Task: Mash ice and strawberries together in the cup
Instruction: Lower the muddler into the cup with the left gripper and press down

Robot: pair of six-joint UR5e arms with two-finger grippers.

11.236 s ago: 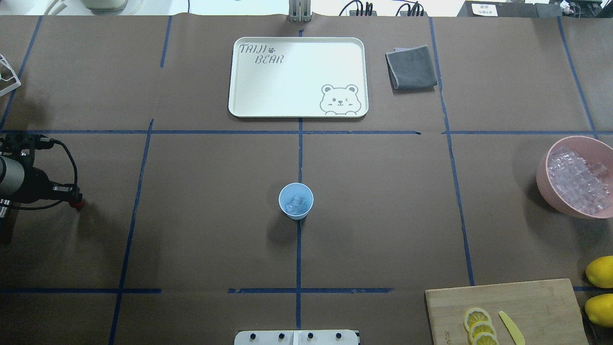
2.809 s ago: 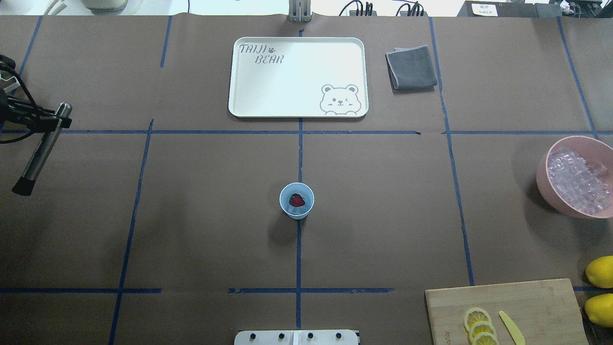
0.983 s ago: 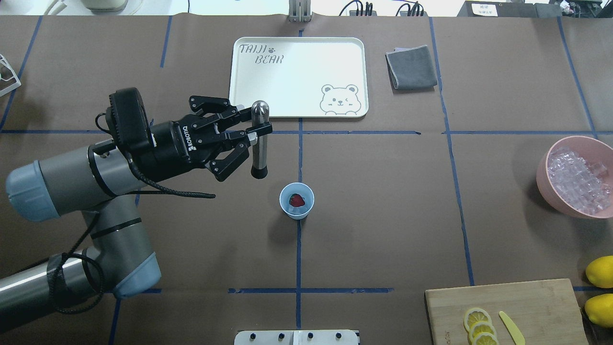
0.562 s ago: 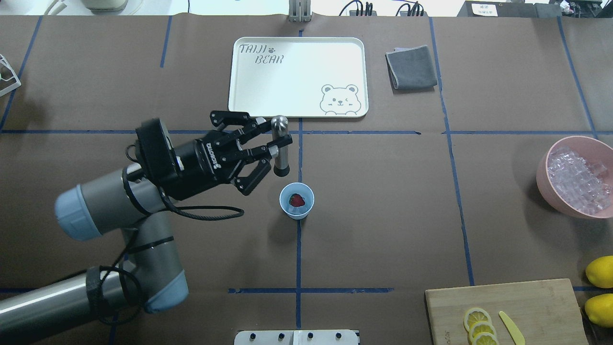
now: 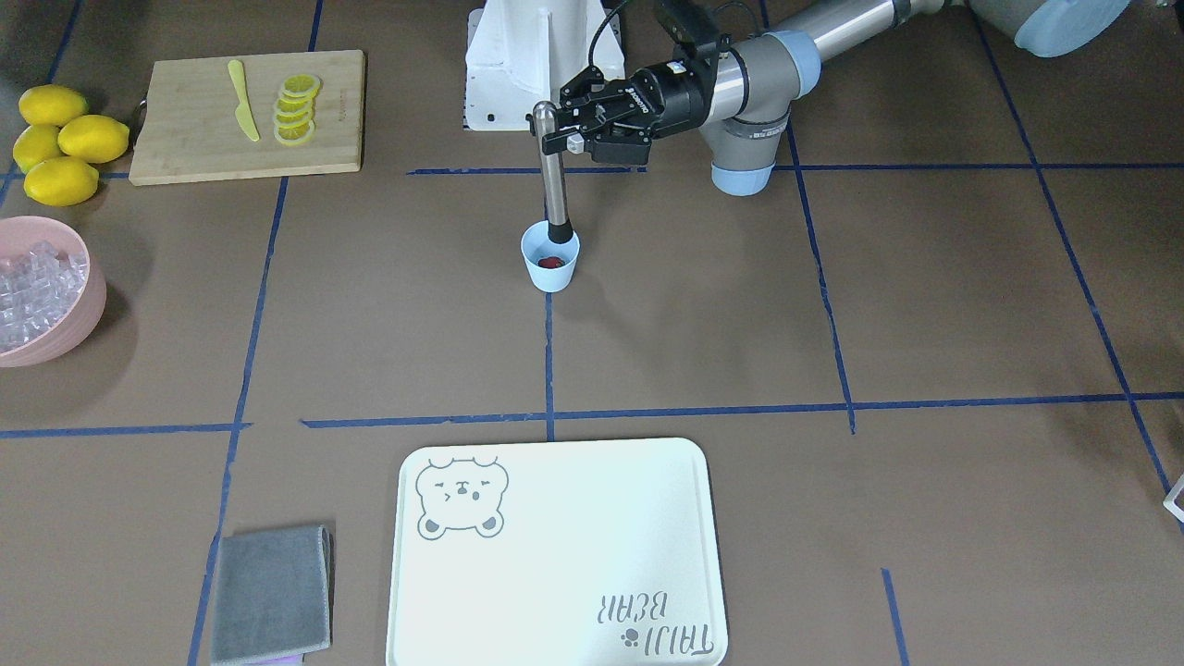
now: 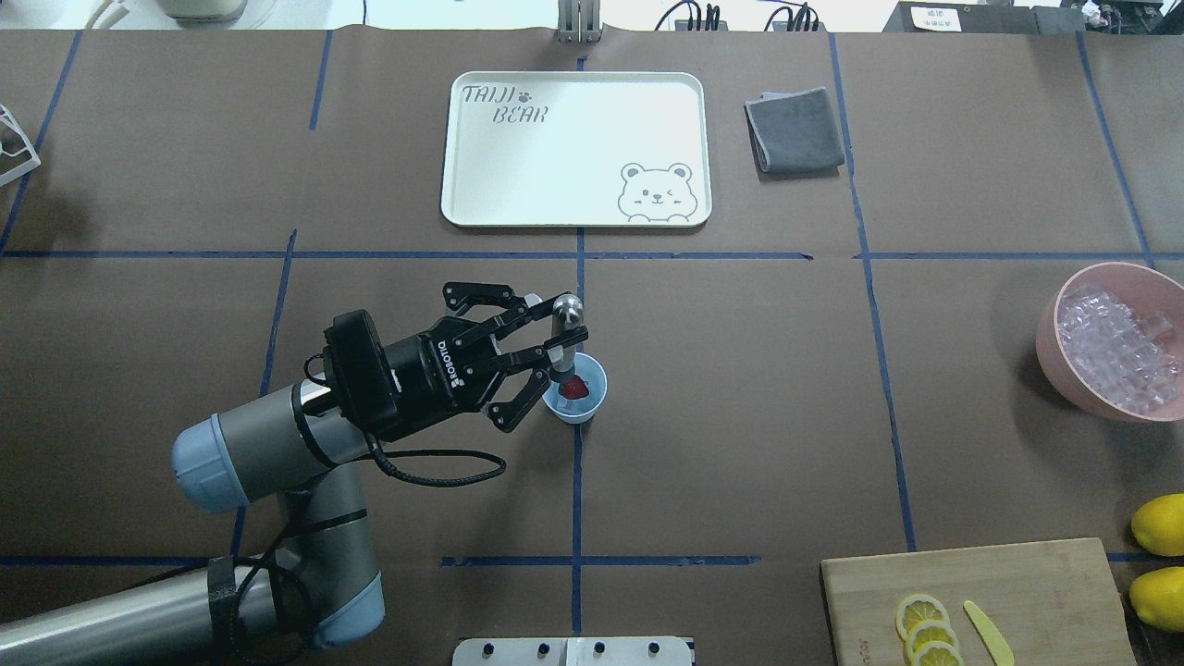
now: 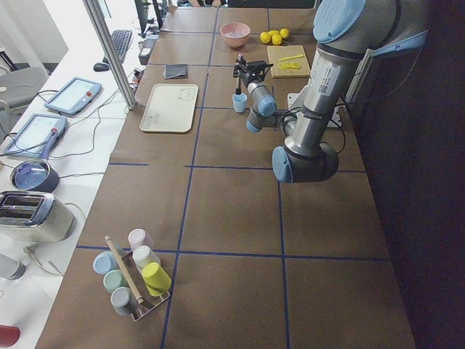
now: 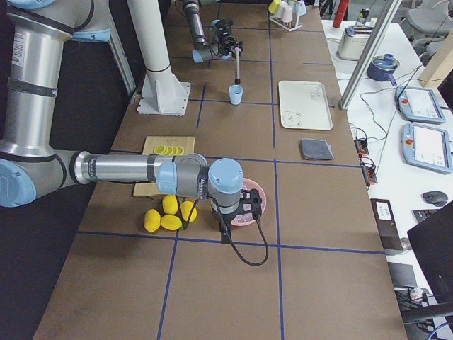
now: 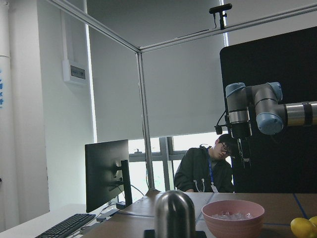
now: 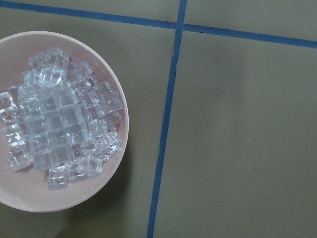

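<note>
Brown paper gridded with blue tape is seen covering the table [image 6: 740,416], across which the grey left arm [image 6: 250,444] is stretched toward the centre. A cream rectangular tray [image 6: 573,148] printed with a bear is set at the far side, apart from everything else. A round pink bowl [image 6: 1054,361] heaped with clear ice cubes [image 10: 59,124] is placed at the robot's right; the right gripper [image 8: 246,204] is hung over it, and whether its fingers are spread or closed cannot be told. A slim steel muddler [image 5: 553,180] is held upright, pinched near its domed top by the left gripper [image 5: 564,139]. Its black tip is set at the mouth of the small light blue plastic cup [image 5: 551,274], which is stood at the table's centre. A red strawberry [image 6: 577,388] is seen inside the cup; ice there cannot be made out.
</note>
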